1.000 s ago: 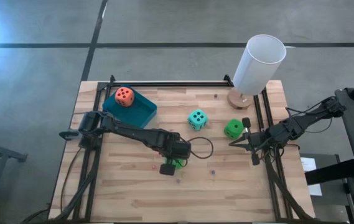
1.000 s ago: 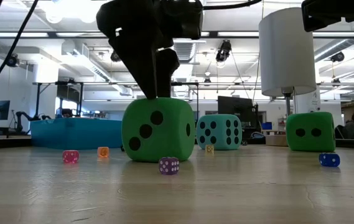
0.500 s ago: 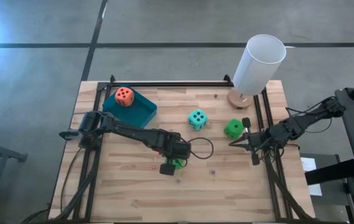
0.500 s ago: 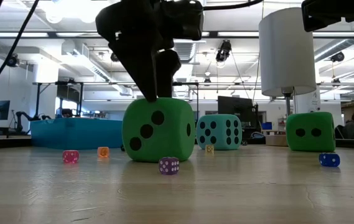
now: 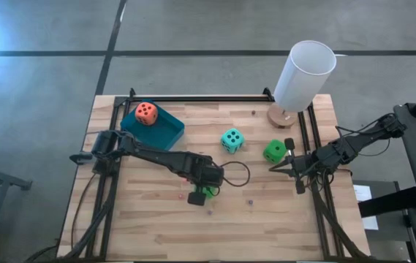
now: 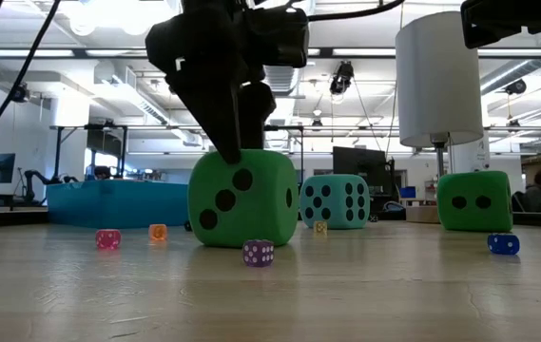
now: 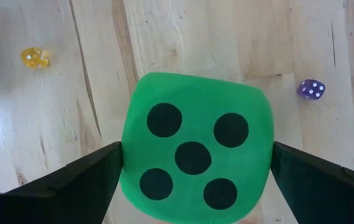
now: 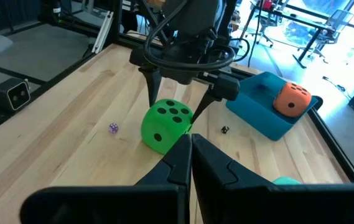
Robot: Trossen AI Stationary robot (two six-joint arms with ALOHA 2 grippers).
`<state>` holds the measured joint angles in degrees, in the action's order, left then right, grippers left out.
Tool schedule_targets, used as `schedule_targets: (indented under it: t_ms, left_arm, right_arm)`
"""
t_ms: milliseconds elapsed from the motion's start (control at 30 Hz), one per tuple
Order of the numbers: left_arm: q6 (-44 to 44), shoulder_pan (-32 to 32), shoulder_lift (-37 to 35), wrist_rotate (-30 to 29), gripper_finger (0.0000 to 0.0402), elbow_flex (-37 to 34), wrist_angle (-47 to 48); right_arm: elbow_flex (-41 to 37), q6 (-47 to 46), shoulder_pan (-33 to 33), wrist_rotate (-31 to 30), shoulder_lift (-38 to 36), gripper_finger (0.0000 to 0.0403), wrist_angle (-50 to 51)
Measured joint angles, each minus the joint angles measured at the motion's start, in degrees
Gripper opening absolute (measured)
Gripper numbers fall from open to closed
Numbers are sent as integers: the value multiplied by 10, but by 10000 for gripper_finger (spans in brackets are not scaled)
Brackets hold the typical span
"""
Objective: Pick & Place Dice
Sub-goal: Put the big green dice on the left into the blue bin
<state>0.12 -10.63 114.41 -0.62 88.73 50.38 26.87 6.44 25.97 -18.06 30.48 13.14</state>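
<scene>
A bright green die [image 7: 195, 149] rests on the wooden table with its five-pip face up, under my left gripper [image 5: 206, 191]. That gripper comes down on it from above. The die also shows in the low view [image 6: 242, 199] and the right wrist view [image 8: 166, 126]. The orange-red die [image 5: 146, 112] lies in the blue tray [image 5: 167, 133] at the far left. The teal die [image 5: 231, 139] and the second green die [image 5: 273, 151] sit on the table, right of centre. My right gripper [image 8: 190, 144] waits shut near the table's right edge. My left gripper is open around the green die, one finger [image 7: 96, 177] beside each of two opposite side faces [image 7: 130, 155]. The fingers point down from above onto the die's upper part. The die stands upright with its bottom face on the table.
A tall white cylinder on a round wooden base [image 5: 304, 73] stands at the far right corner. Tiny dice lie scattered on the table: a purple one [image 6: 258, 253], a pink one [image 6: 107, 238], a blue one [image 6: 503, 244] and a yellow one [image 7: 35, 58]. Black frame rails run along the table's sides.
My left gripper has sunk slightly over the green die. The die has stayed in place on the table.
</scene>
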Motion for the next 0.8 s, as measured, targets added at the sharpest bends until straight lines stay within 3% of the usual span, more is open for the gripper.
schedule_targets:
  t_ms: [400, 800]
  left_arm:
    - [-8, 0, 0, 3, 395, -1, -2]
    - [-16, 0, 0, 4, 355, -1, -3]
  right_arm:
    - [0, 0, 0, 0, 0, 8, 0]
    - [0, 0, 0, 0, 0, 8, 0]
